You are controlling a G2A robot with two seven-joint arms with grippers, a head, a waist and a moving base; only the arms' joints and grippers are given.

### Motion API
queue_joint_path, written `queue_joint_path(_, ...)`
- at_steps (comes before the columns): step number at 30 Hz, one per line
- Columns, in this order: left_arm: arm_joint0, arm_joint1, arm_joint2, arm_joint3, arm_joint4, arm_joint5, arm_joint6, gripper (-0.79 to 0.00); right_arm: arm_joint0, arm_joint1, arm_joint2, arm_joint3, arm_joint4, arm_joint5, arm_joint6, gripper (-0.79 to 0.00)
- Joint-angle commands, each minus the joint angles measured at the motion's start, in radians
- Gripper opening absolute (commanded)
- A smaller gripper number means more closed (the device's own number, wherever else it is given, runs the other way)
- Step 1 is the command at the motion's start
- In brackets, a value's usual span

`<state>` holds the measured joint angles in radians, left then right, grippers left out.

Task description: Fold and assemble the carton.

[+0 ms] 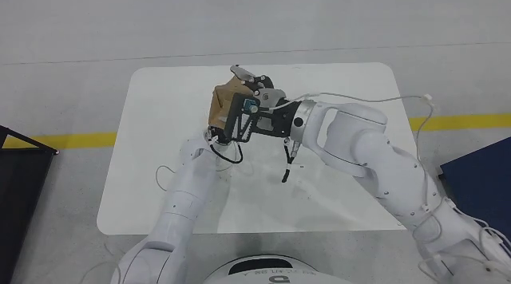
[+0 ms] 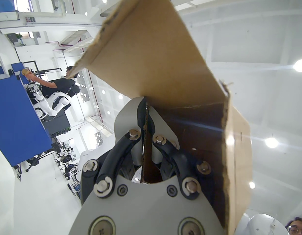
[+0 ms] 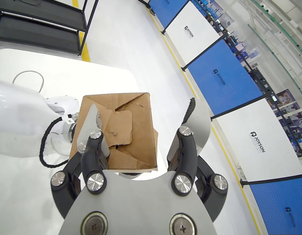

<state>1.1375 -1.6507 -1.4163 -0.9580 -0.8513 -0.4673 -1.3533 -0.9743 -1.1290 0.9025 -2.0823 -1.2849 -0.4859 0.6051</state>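
Two arms meet over the middle of the white tabletop [image 1: 160,164], and the brown carton [image 1: 226,102] is held up in the air between them, clear of the surface. From the left wrist view, the left pincer [image 2: 145,121] points toward the ceiling and is clamped narrow on the raw edge of one carton wall, a pad on each side of the cardboard. A broad flap rises above it and a second wall turns off at a corner beside it. The right pincer [image 3: 142,103] stands wide, with the carton in the gap between its fingers. One finger [image 3: 92,121] overlaps the carton's folded end, though whether it presses on the cardboard cannot be told; the other finger is apart from the box. That end shows interlocked flaps, one rounded flap [image 3: 119,127] lying loose on top and not flush. Beyond the tabletop's far edge stand a black shelf rack [image 3: 38,18] and a row of blue and white partition panels [image 3: 226,81] along a yellow floor line.
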Motion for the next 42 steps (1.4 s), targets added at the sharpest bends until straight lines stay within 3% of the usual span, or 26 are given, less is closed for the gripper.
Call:
queue_joint_path(1,0.002,0.001,0.001,-0.015,-0.013,0.001,-0.001,-0.785,0.002,-0.001,0.002,-0.005,0.018,0.003,0.027,-0.148)
queue_joint_path(4,0.002,0.003,-0.004,-0.033,-0.024,-0.004,0.003,-0.785,0.005,-0.004,0.012,-0.009,0.049,0.015,0.049,-0.215)
queue_joint_path(8,0.003,0.006,-0.009,-0.044,-0.033,-0.002,0.002,-0.785,0.006,-0.006,0.024,-0.012,0.075,0.026,0.065,-0.228)
queue_joint_path(25,-0.001,0.017,0.0,-0.028,-0.005,-0.03,0.03,-0.785,-0.047,-0.001,0.12,-0.046,0.182,-0.011,-0.043,-0.145)
queue_joint_path(31,-0.007,0.037,0.017,-0.061,0.16,-0.118,0.117,-0.785,-0.091,0.007,0.18,-0.048,0.219,-0.016,-0.073,-0.095)
queue_joint_path(42,-0.007,0.037,0.017,-0.061,0.16,-0.118,0.117,-0.785,-0.091,0.007,0.18,-0.048,0.219,-0.016,-0.073,-0.086)
